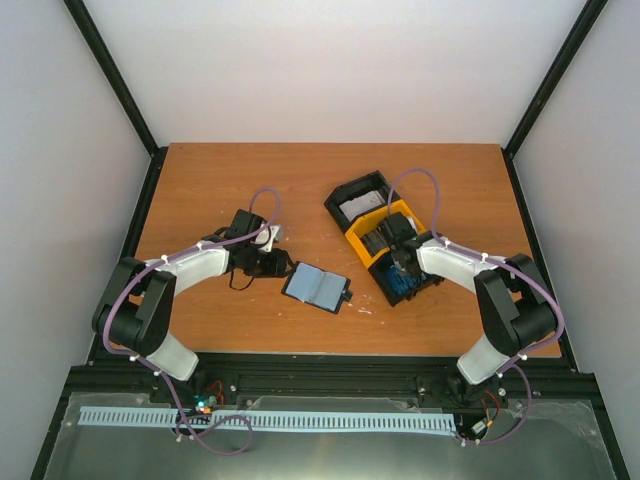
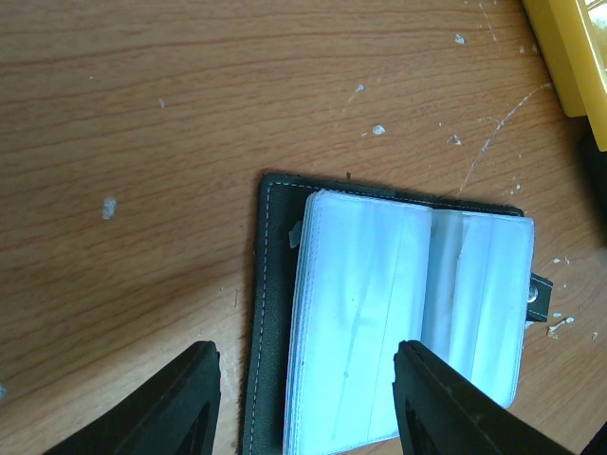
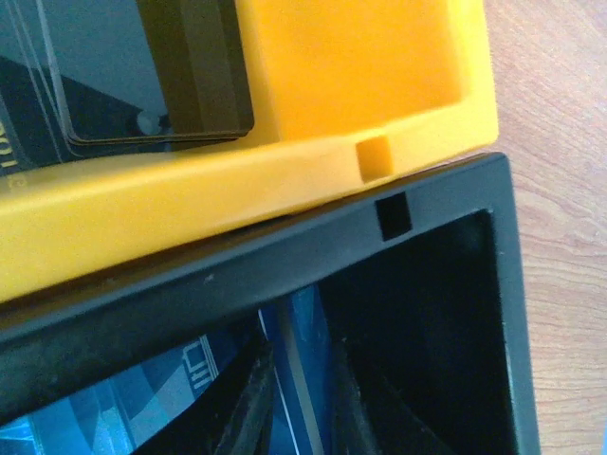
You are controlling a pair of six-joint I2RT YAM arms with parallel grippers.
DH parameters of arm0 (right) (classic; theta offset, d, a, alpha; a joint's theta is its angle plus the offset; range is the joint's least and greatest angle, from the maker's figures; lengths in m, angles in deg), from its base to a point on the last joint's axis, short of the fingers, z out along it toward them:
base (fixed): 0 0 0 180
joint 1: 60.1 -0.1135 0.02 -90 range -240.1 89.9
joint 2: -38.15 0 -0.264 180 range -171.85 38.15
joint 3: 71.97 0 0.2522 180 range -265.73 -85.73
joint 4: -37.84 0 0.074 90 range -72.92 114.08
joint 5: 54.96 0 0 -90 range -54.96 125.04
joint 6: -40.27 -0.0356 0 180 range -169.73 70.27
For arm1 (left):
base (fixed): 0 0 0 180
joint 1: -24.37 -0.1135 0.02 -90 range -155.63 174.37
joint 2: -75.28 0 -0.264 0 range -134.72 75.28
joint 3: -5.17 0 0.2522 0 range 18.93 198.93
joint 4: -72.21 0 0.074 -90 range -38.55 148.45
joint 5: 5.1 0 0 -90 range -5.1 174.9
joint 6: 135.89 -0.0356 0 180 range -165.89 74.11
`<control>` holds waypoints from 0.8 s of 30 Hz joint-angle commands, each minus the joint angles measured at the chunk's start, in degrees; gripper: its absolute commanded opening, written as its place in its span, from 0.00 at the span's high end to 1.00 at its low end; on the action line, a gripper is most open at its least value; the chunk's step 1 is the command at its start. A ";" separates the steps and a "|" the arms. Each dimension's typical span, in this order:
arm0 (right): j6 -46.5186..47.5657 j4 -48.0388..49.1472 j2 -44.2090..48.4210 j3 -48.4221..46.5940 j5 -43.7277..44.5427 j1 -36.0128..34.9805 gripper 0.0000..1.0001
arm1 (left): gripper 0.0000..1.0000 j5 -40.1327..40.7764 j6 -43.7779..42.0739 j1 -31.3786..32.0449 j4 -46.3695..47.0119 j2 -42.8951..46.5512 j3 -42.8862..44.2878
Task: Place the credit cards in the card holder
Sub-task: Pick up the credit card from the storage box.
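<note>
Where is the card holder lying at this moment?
In the top view the card holder lies open on the table near the centre, just right of the left gripper and left of the black-and-yellow tray.

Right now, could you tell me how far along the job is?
Done: card holder lies open, seemingly empty. In hand: right hand straddles a card edge among the blue credit cards in the tray; left hand hovers open. Left: every card.

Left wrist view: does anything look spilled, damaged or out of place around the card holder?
White specks and a thin streak mark the wooden table beyond the card holder, toward the yellow tray; they look like dried splatter or scratches. The holder lies open, undamaged.
</note>
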 commanded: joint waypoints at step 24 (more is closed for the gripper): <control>6.74 2.58 0.26 1.84 2.43 0.83 0.97 | 0.48 0.27 1.54 -0.29 1.10 -0.17 1.22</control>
